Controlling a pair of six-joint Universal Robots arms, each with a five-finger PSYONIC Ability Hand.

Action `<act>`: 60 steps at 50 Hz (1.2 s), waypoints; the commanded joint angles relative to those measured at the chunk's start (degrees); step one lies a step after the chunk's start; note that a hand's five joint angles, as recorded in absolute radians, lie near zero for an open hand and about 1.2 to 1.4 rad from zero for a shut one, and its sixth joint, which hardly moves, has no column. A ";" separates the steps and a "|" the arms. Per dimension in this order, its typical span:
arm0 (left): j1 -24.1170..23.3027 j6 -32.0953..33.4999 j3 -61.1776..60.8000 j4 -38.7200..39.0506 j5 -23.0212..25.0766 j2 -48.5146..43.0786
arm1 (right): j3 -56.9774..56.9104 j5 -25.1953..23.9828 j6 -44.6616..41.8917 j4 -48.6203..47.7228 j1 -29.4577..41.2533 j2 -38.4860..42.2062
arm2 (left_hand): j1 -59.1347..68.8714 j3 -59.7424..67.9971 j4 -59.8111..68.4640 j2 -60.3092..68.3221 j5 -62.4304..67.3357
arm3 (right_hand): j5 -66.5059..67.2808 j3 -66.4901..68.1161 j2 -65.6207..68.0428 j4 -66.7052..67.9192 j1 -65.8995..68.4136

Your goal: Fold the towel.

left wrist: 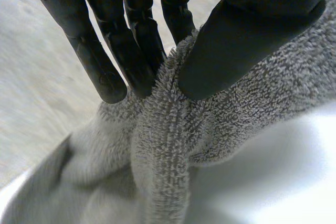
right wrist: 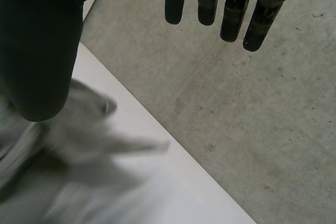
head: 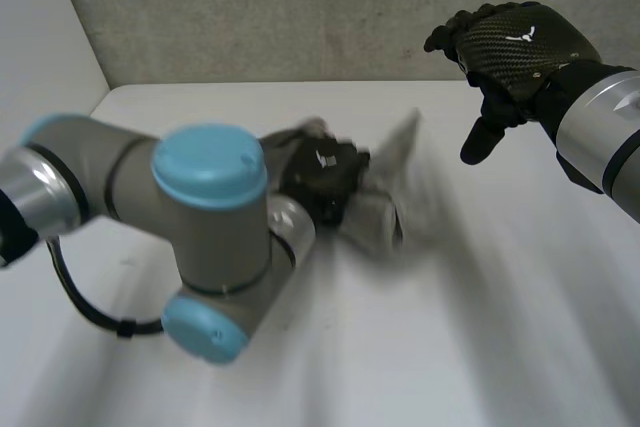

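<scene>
Mid worktop [head: 480, 327]: left robot hand [head: 322, 179] covers part of the grey towel [head: 405, 197] — outline hard to make out. Its thumb [left wrist: 236, 40] and fingers [left wrist: 131, 51] pinch a raised ridge of the cloth. Further across, right robot hand [head: 520, 47] held above the worktop, loosely spread, holding nothing — white mark [head: 520, 35] on its back, not readable.

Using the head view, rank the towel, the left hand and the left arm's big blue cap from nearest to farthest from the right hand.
1. The towel, its raised end toward the right hand.
2. The left hand, pinching the towel, mid-table.
3. The blue cap, farther out on the left arm.
</scene>
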 commanded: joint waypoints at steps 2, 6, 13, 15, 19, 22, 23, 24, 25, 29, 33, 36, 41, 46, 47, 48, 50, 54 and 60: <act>-0.84 0.87 -13.76 -1.01 0.26 7.54 | -0.19 -0.09 -0.02 -0.16 -1.56 0.08 | 13.94 10.39 10.26 10.55 11.76 | -2.98 -2.42 -3.62 -3.51 -1.22; 0.66 1.04 -18.88 -0.66 0.35 12.75 | -0.27 -0.35 0.15 -0.24 -2.35 0.60 | 13.94 10.39 10.26 10.55 11.76 | -2.98 -2.42 -3.62 -3.51 -1.22; 10.49 6.39 -25.99 -0.92 1.67 17.93 | -0.71 -0.53 0.24 -0.16 -1.74 3.24 | -40.88 -44.43 -44.56 -44.27 -43.06 | -2.98 -2.42 -3.62 -3.51 -1.22; 11.11 8.32 -26.52 -1.10 1.75 17.93 | -1.15 -0.44 0.33 0.02 -1.65 5.51 | -42.21 -45.76 -45.89 -45.60 -44.39 | -2.98 -2.42 -3.62 -3.51 -1.22; 11.47 10.10 -27.58 -0.93 1.84 18.02 | -1.15 -0.09 0.33 0.11 -1.47 7.81 | -43.73 -47.28 -47.41 -47.12 -45.91 | -2.98 -2.42 -3.62 -3.51 -1.22; 11.56 10.10 -27.58 -0.75 1.84 18.20 | -1.15 0.17 0.33 0.64 -1.03 10.10 | -45.92 -49.47 -49.60 -49.31 -48.10 | -2.98 -2.42 -3.62 -3.51 -1.22; 11.82 10.01 -27.23 -0.75 1.76 18.72 | -1.15 0.26 0.33 0.64 -0.86 11.05 | -47.92 -51.47 -51.60 -51.31 -50.10 | -2.98 -2.42 -3.62 -3.51 -1.22; 11.82 10.01 -27.23 -0.75 1.76 18.72 | -1.15 0.35 0.33 0.64 -0.77 11.85 | -47.94 -51.49 -51.62 -51.33 -50.12 | -2.98 -2.42 -3.62 -3.51 -1.22; 12.26 9.92 -26.88 -0.66 1.76 19.51 | -1.15 0.35 0.33 0.64 -0.77 11.85 | -48.60 -52.16 -52.28 -52.00 -50.78 | -2.98 -2.42 -3.62 -3.51 -1.22; 13.93 10.01 -26.53 -0.14 1.76 20.83 | -1.24 0.44 0.68 0.64 -0.68 13.78 | -48.61 -52.16 -52.29 -52.00 -50.79 | -2.98 -2.42 -3.62 -3.51 -1.22; 15.42 10.01 -22.32 2.49 1.84 19.70 | -1.50 0.53 2.25 0.46 -0.51 15.80 | -47.77 -51.32 -51.45 -51.16 -49.95 | -2.98 -2.42 -3.62 -3.51 -1.22; 15.69 9.66 -19.16 3.81 1.84 15.93 | -1.94 0.53 4.17 0.37 -0.33 16.59 | -46.93 -50.48 -50.61 -50.32 -49.11 | -2.98 -2.42 -3.62 -3.51 -1.22; 17.80 7.63 -14.66 3.82 2.46 10.81 | -2.38 -0.09 14.30 -0.24 0.20 19.59 | -46.93 -50.48 -50.61 -50.32 -49.11 | -2.98 -2.42 -3.62 -3.51 -1.22; 19.47 2.63 -9.83 3.82 6.06 6.33 | -4.84 -0.62 24.06 -2.79 0.20 23.81 | -46.76 -50.31 -50.44 -50.15 -48.94 | -2.98 -2.42 -3.62 -3.51 -1.22; 20.25 0.97 -8.69 3.73 7.37 5.64 | -5.71 -0.88 25.71 -4.36 0.20 25.29 | -46.59 -50.15 -50.27 -49.98 -48.77 | -2.98 -2.42 -3.62 -3.51 -1.22; 20.78 -0.52 -7.73 3.73 8.60 5.02 | -6.68 -1.40 26.95 -6.03 0.20 26.78 | -45.93 -49.48 -49.61 -49.32 -48.11 | -2.98 -2.42 -3.62 -3.51 -1.22; 21.13 -1.93 -6.85 3.91 9.83 4.40 | -8.08 -1.76 27.65 -7.44 0.20 28.54 | -44.25 -47.81 -47.93 -47.65 -46.43 | -2.98 -2.42 -3.62 -3.51 -1.22; 21.40 -5.01 -2.90 4.00 12.91 1.69 | -12.21 -1.50 27.84 -8.59 0.20 33.46 | -40.05 -43.60 -43.73 -43.44 -42.23 | -2.98 -2.42 -3.62 -3.51 -1.22; 21.40 -8.88 4.66 3.03 14.76 -5.78 | -11.97 -1.41 27.40 -8.51 0.29 34.62 | -33.66 -37.21 -37.34 -37.05 -35.84 | -2.98 -2.42 -3.62 -3.51 -1.22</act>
